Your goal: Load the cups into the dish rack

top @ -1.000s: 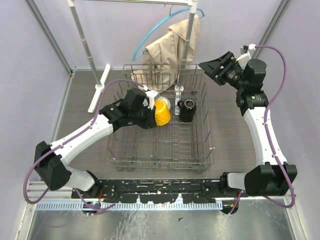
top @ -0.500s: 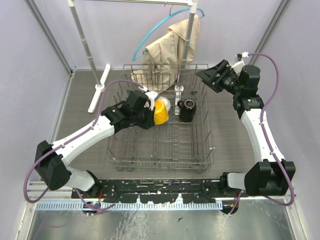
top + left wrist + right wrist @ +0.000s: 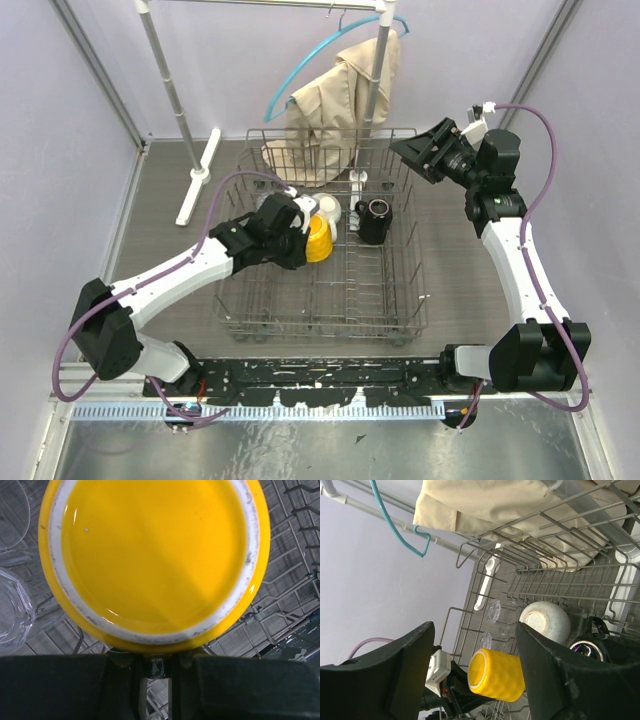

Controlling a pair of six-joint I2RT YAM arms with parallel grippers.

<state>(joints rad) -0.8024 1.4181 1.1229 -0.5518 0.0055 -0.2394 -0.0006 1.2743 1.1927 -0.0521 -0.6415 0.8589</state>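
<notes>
Fingers of the left gripper (image 3: 300, 236) are clenched on the yellow mug (image 3: 319, 238), holding it upside down inside the dish rack (image 3: 416, 270), near the middle; the right gripper (image 3: 474, 625) hangs spread and empty over the rack's far right corner. A beige jacket (image 3: 335, 100) hangs behind. Near the yellow mug sit the black mug (image 3: 375, 221), base up, the white mug (image 3: 545, 620), base up, and two glass tumblers (image 3: 493, 611)
</notes>
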